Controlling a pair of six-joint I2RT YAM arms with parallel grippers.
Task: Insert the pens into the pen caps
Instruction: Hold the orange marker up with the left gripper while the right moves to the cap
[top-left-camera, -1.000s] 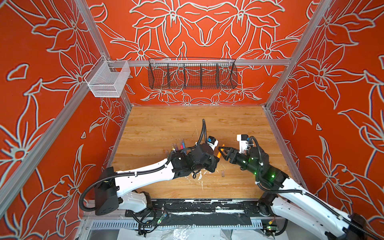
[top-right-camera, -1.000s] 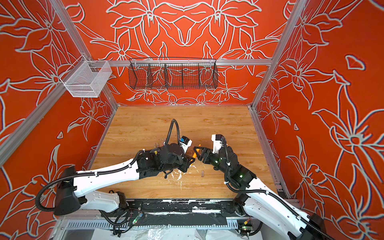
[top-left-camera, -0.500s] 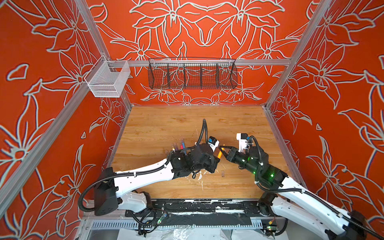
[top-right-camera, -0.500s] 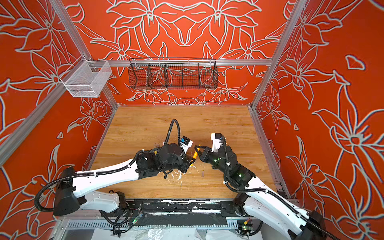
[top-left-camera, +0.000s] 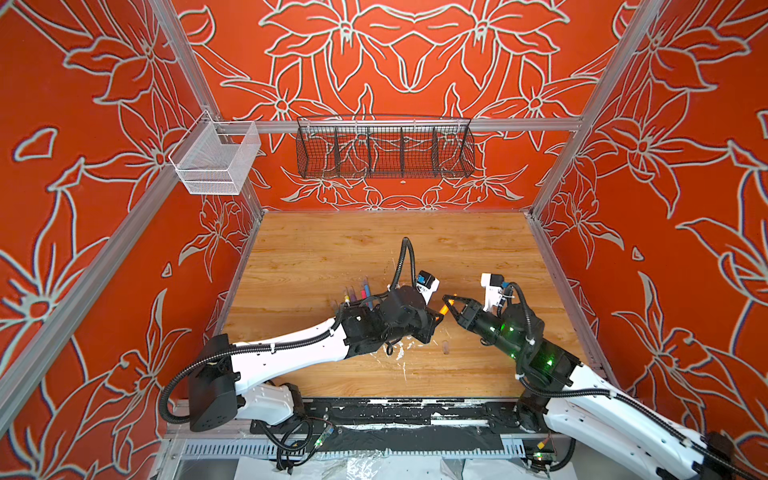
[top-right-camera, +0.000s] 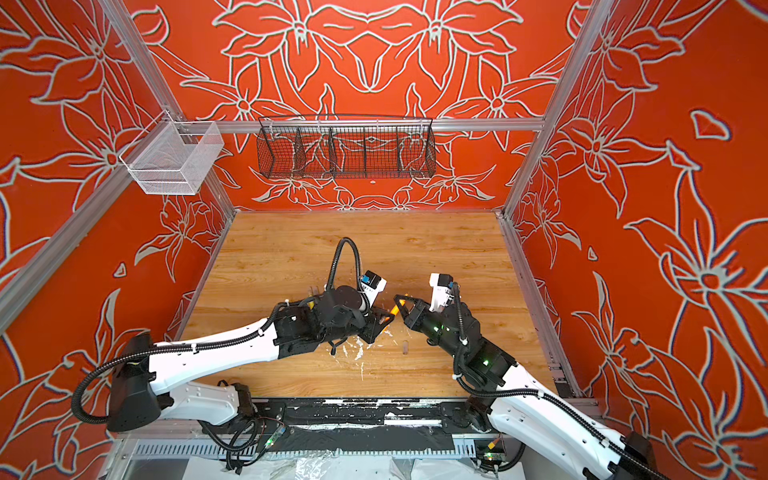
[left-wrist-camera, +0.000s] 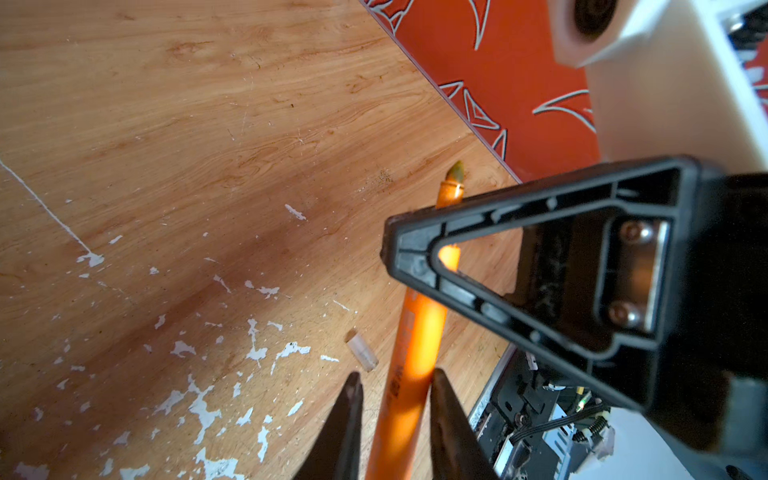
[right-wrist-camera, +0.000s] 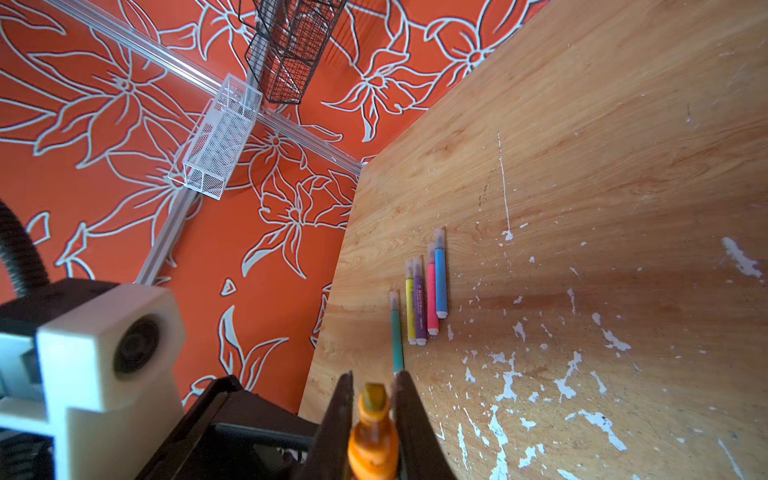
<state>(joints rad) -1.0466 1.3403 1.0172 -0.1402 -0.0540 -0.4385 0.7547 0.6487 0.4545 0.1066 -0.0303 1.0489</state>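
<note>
An orange pen (left-wrist-camera: 415, 345) is held in the air between the two grippers, and shows in both top views (top-left-camera: 444, 309) (top-right-camera: 392, 311). My right gripper (right-wrist-camera: 375, 374) is shut on its tip end, and the bare felt tip pokes out past the fingers. My left gripper (left-wrist-camera: 395, 374) is open around the barrel, with a gap at one finger. One loose clear pen cap (left-wrist-camera: 362, 353) lies on the table below (top-left-camera: 446, 347). Green (right-wrist-camera: 396, 332), yellow (right-wrist-camera: 410, 307), purple (right-wrist-camera: 419, 307), pink (right-wrist-camera: 432, 295) and blue (right-wrist-camera: 440, 274) pens lie side by side with caps on.
A black wire basket (top-left-camera: 384, 151) and a white mesh basket (top-left-camera: 216, 160) hang on the walls. White paint flecks (left-wrist-camera: 199, 407) cover the wooden table near its front edge. The row of capped pens (top-left-camera: 361, 293) lies just behind the left arm.
My right gripper has shut on the orange pen's tip end and drawn back slightly to the right. The left gripper's jaws have loosened around the barrel.
</note>
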